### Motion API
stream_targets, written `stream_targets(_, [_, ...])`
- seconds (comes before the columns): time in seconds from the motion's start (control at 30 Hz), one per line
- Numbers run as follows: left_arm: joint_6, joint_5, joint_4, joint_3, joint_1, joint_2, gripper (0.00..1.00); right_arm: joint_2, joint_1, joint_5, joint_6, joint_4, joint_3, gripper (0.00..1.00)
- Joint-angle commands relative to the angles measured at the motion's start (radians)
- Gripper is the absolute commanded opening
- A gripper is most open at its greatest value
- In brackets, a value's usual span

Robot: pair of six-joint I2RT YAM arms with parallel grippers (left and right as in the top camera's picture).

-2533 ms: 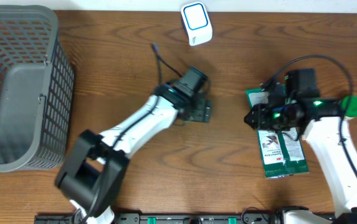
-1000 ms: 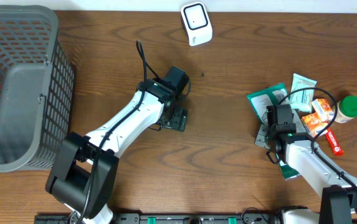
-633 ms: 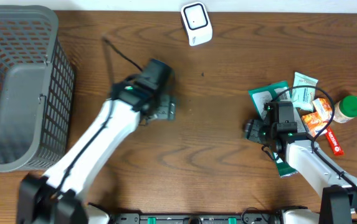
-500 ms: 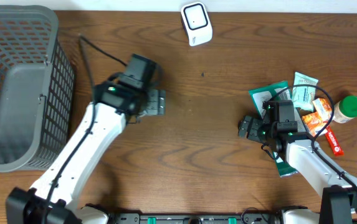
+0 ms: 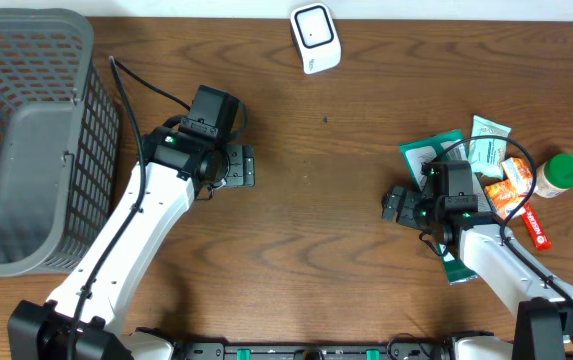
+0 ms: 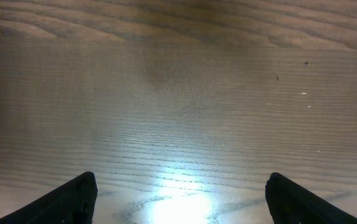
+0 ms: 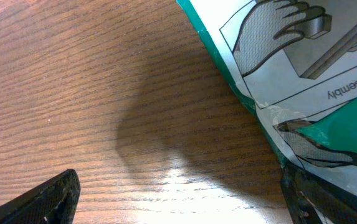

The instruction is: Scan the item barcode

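**While both sets of jaws stand open, green packet lies flat at bench right**

Item 1, green packet: flat on the bench, right side. In the overhead view the right arm crosses it and hides its middle. Only the far corner and a strip near the arm's base show. The right wrist view shows its printed face, with a glove drawing and the word "Assembly".

Item 2, right jaws: spread wide and empty, over bare wood just left of the packet's edge.

Item 3, left jaws: spread wide and empty, with only wood grain between them. The left arm reaches up the left half of the bench, well apart from the packet.

Item 4, white scanner: at the far edge, centre. Bare wood lies between it and the packet.

Item 5, neighbouring goods, crowded against the packet's right side:
- pale green sachet
- orange box
- green-capped bottle
- red tube

Item 6, grey mesh basket: far left corner, beside the left arm.
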Motion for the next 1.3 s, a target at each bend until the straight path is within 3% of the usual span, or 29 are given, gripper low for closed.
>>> stream_targets(0.0, [-0.012, -0.013, -0.005, 0.0, 0.002, 0.003, 0.87, 0.014, -0.006, -0.024, -0.005, -0.009, -0.008, 0.99])
stream_targets(0.63, [-0.012, -0.013, -0.005, 0.0, 0.002, 0.003, 0.87, 0.003, -0.006, -0.024, -0.005, -0.013, -0.01, 0.99])
stream_targets(0.97, [-0.012, -0.013, -0.005, 0.0, 0.002, 0.003, 0.87, -0.188, -0.006, -0.024, -0.005, -0.013, -0.066, 0.99])
stream_targets(1.27, [-0.012, -0.013, -0.005, 0.0, 0.002, 0.003, 0.87, -0.434, -0.006, -0.024, -0.005, -0.013, -0.319, 0.99])
